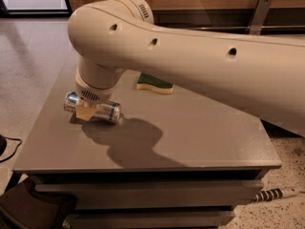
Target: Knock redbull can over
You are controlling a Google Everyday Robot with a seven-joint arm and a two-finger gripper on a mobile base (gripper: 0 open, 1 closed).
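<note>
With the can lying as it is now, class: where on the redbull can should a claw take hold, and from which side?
Grip the redbull can at mid-body, coming from above and closing across its round width. It lies on its side on the table, ends pointing sideways. The claw sits right over that spot.

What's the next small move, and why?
Probably raise the gripper straight up, clear of the can. The can already lies on its side on the table, gripper low over its middle, so the knock looks done; moving sideways might roll it.
</note>
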